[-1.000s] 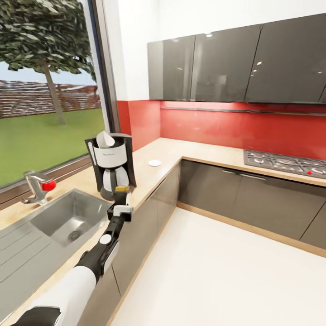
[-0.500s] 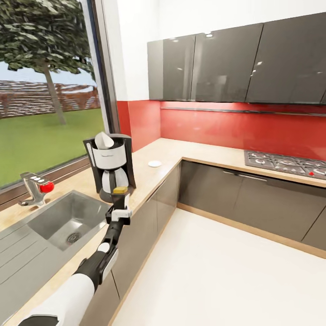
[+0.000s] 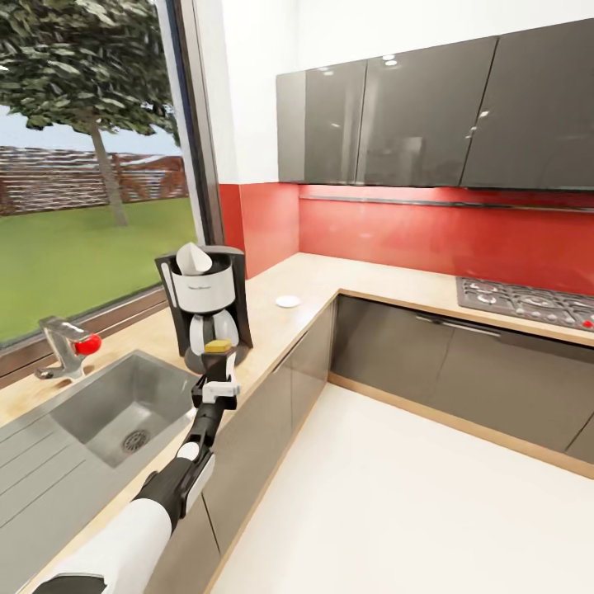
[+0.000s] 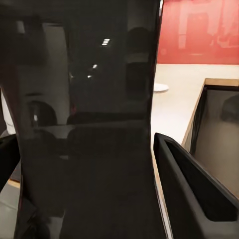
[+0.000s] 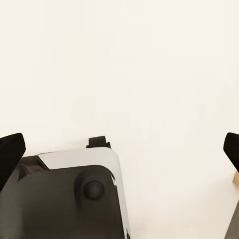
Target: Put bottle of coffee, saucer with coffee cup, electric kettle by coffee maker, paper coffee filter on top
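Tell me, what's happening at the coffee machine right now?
Left gripper shut on coffee bottle, beside coffee maker. Filter on top. Right gripper open.

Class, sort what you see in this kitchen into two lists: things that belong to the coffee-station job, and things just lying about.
Job:
black-and-white coffee maker
white paper coffee filter on top of it
dark yellow-capped coffee bottle in the left tool
small white saucer
light wooden countertop

Lying about:
steel sink
steel tap
gas hob
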Controlling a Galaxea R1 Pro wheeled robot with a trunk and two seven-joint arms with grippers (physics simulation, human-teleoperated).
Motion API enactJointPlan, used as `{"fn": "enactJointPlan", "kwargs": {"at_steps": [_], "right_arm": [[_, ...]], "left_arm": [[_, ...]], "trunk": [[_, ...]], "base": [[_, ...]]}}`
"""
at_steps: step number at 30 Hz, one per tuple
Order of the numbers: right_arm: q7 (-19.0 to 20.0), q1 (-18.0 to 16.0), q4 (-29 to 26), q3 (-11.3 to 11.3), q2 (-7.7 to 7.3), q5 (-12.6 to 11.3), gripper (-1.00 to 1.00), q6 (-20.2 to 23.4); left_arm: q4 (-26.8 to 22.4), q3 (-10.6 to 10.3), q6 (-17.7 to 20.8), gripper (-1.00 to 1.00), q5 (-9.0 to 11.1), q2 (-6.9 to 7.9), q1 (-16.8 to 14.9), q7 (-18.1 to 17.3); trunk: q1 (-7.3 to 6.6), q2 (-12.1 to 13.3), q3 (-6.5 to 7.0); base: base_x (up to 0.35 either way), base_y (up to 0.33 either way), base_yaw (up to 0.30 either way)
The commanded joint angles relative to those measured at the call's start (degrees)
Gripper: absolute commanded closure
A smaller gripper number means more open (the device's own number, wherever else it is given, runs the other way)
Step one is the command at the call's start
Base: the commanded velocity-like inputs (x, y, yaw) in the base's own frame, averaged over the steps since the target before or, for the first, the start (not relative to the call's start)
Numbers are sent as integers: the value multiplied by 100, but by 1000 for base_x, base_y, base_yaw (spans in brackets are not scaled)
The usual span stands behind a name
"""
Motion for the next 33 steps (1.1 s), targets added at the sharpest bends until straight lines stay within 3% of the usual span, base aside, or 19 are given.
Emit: {"fn": "enactJointPlan", "kwargs": {"at_steps": [1,33], "right_arm": [[-13,-9,12,-43,1,61,-100,-24],[-13,-10,16,-36,1,62,-100,-24]], "left_arm": [[4,-1,-15,100,-68,0,-6,43],[7,-5,-25,100,-68,-8,3,43]], "trunk": [[4,-13,-13],[4,-13,-13]], "base": [[28,0,4],[78,0,0]]}}
